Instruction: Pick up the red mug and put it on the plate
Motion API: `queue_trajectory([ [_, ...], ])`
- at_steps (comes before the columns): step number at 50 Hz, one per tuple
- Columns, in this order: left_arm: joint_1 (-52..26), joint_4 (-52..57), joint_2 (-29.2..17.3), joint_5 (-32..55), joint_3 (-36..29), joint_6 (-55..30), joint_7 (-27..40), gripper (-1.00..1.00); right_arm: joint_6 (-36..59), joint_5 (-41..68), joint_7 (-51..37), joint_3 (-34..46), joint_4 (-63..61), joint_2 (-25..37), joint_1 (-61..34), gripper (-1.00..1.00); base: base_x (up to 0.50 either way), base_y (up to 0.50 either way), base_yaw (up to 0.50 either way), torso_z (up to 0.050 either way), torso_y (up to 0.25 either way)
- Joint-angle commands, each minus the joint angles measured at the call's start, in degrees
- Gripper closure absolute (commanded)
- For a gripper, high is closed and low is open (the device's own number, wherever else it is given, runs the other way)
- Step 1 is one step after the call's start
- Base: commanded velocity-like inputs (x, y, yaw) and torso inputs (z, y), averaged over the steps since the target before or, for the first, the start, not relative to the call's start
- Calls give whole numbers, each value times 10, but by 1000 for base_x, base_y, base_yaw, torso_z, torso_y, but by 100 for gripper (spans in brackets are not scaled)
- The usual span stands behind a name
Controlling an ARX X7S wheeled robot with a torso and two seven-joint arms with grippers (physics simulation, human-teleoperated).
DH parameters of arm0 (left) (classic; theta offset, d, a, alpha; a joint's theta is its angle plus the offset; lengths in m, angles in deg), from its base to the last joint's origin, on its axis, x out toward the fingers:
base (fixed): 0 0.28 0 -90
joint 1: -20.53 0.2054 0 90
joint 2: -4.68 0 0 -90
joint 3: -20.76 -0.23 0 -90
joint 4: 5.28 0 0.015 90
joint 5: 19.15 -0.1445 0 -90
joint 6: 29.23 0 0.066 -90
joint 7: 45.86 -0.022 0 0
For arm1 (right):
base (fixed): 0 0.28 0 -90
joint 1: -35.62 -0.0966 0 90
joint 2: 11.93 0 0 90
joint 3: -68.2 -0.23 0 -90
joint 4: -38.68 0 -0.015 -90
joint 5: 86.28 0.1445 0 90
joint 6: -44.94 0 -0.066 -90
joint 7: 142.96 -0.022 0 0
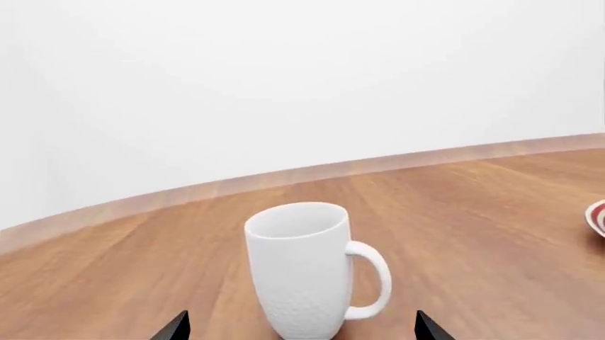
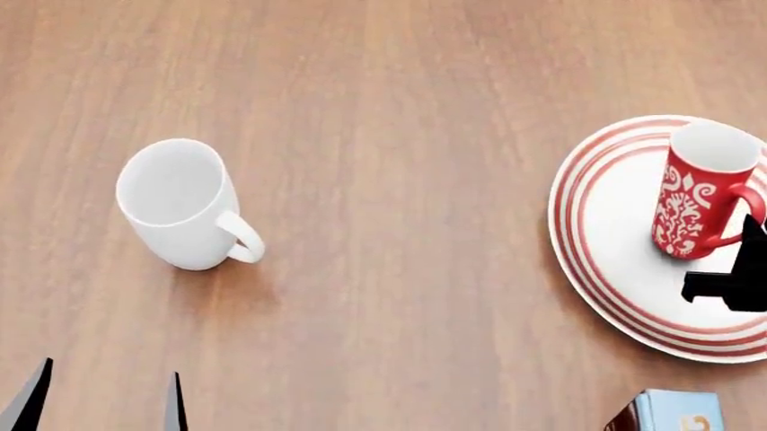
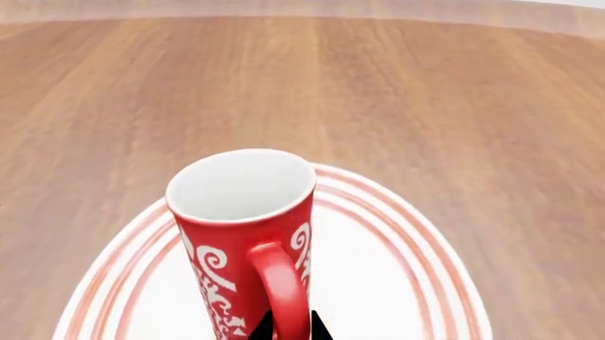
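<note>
Wood bench [image 2: 396,180]: red mug [image 3: 248,234] upright on plate [image 3: 397,283], handle between narrow right jaws. Placement step; next: release, retreat.

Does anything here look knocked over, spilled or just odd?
Nothing stands out. The red mug stands upright on the plate, near its middle. The white mug stands upright on the wooden table. No spills or damage show.

We count two mugs, one red mug [image 2: 698,191] and one white mug [image 2: 180,203], one plate [image 2: 612,251], and one blue box [image 2: 674,412] on the desk [image 2: 396,135].
</note>
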Motion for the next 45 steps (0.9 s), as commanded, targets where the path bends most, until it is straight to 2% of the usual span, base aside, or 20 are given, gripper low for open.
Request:
queue_trajectory([
  [1, 0, 0, -1, 1, -2, -1, -1, -100, 2, -8, 11, 7, -6, 2, 9, 100, 0, 0, 0, 0, 0],
  [4, -1, 0, -1, 1, -2, 0, -1, -100, 3, -8, 15, 9, -6, 2, 9, 100, 0, 0, 0, 0, 0],
  [5, -1, 0, -1, 1, -2, 0, -1, -100, 6, -5, 14, 8, -15, 4, 13, -100, 0, 0, 0, 0, 0],
  [27, -2, -2, -2, 0, -4, 4, 1, -100, 3, 11, 26, 0, -32, 16, 44, -100, 0, 0, 0, 0, 0],
  [45, -2, -3, -2, -3, -4, 6, 5, -100, -5, 60, 17, -34, -183, 80, 117, -100, 0, 0, 0, 0, 0],
])
